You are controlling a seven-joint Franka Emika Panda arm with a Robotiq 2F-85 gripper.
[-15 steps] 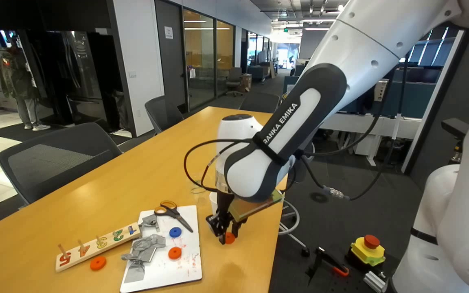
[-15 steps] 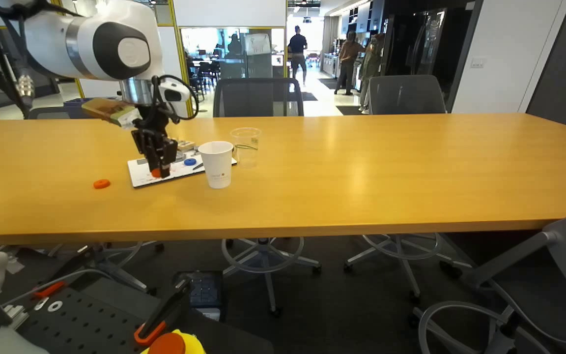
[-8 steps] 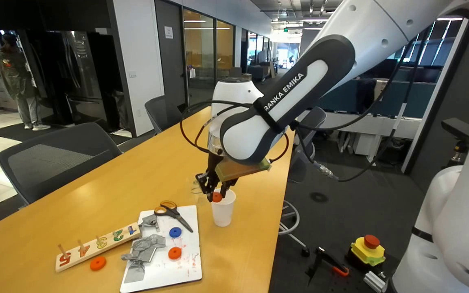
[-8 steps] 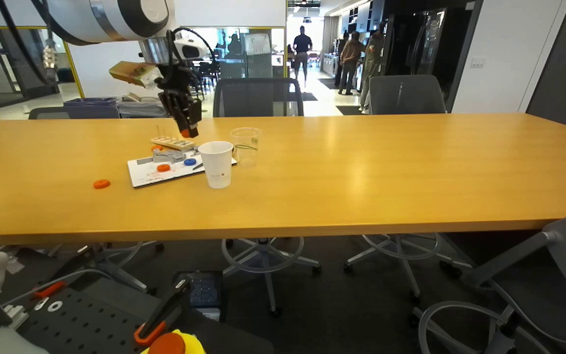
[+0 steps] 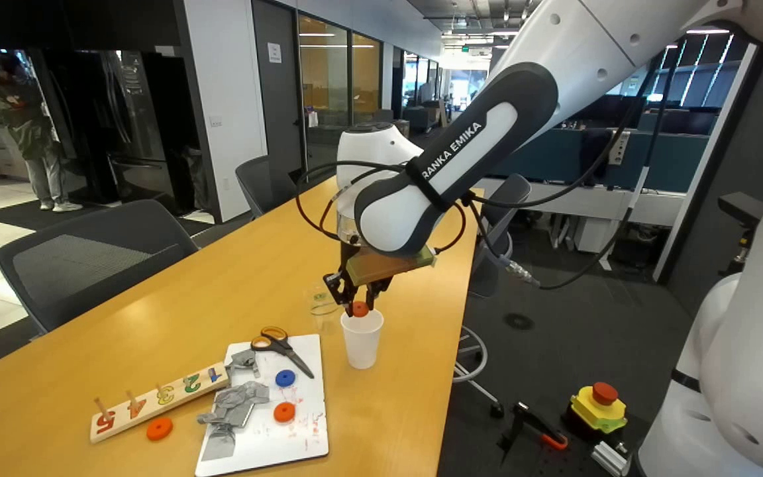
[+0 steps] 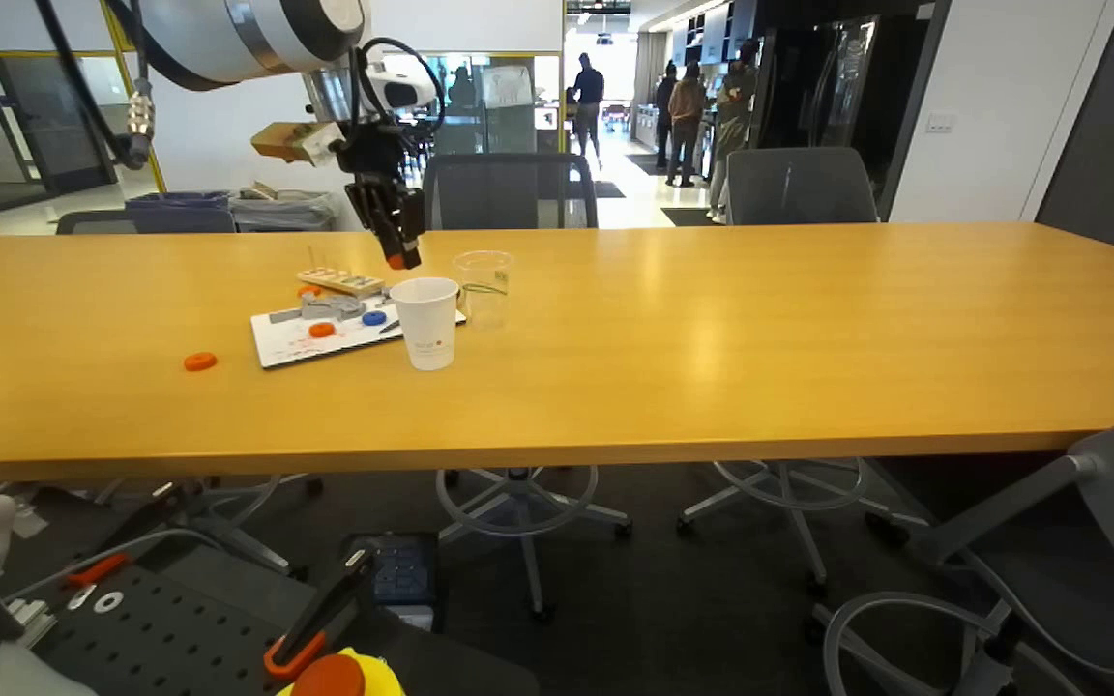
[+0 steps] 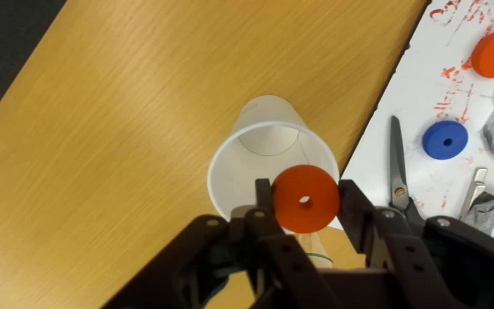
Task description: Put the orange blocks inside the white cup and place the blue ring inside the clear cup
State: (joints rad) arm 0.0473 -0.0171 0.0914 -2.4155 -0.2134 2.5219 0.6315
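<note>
Jaws grip an orange block [image 7: 303,183] above the white cup [image 5: 361,344].

White arm [image 5: 501,122] with dark-grey panels [image 5: 544,86], black cables [image 6: 69,72], black pincer [image 7: 305,197].

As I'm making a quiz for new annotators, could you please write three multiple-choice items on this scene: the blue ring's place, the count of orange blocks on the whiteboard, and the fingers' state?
1. Where is the blue ring?
A. in the clear cup
B. in the white cup
C. on the whiteboard

2. How many orange blocks are on the whiteboard?
A. one
B. three
C. none

3. The fingers are:
A. wide open
B. closed on an orange block
C. closed on the blue ring

1 C: it lies there in all three views.
2 A: just one shows there in both exterior views.
3 B: the wrist view shows it pinched between them.
</note>
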